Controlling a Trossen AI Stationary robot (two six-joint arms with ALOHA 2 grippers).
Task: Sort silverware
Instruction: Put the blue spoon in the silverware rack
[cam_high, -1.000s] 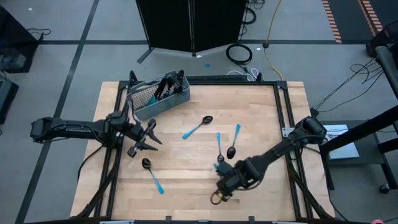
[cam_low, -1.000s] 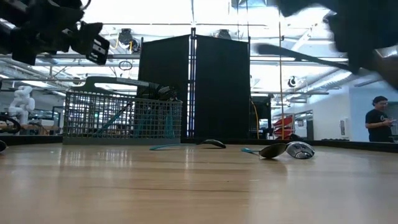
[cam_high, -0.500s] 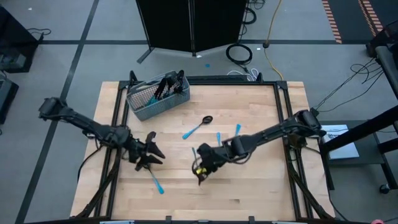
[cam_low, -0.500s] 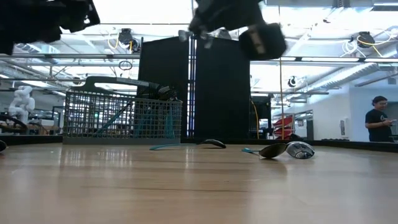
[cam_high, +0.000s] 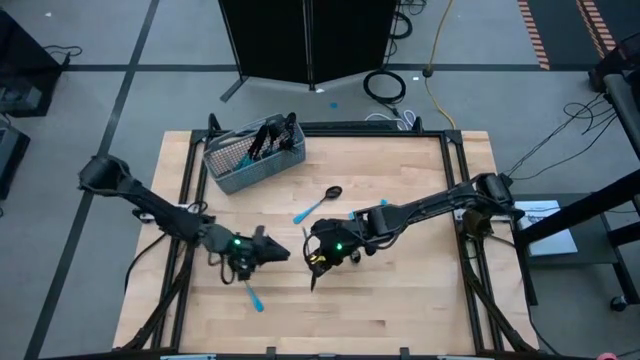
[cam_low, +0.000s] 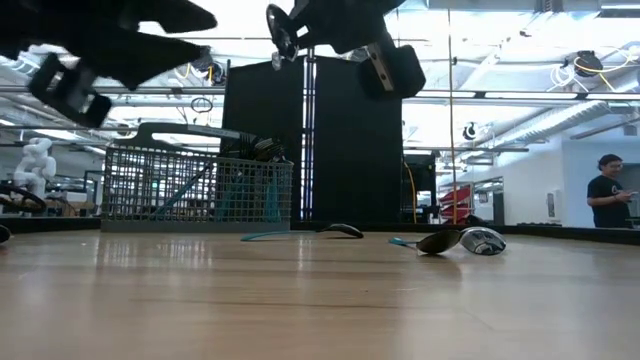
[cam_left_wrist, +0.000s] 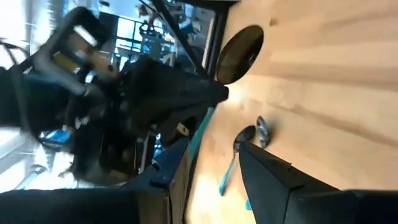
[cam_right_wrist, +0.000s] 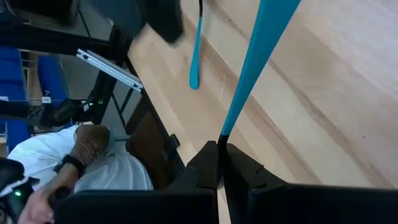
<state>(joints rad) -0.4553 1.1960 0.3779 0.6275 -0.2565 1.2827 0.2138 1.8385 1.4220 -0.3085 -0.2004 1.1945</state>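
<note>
Silverware mostly sits in the basket (cam_high: 255, 152) at 11 o'clock; right claw (cam_right_wrist: 222, 144) is pinching one blue-handled piece (cam_right_wrist: 258, 53) mid-table, probably basket-bound next. Left claw (cam_high: 268, 250) hangs spread, empty.

One basket (cam_high: 253, 158), two arms (cam_high: 150, 206), four loose spoons (cam_high: 318, 205)

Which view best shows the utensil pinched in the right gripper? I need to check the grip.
The right wrist view: the right gripper is shut on the slim light-blue handle, seen close. The high view shows only a thin sliver below that gripper. The other views don't clearly show it.
</note>
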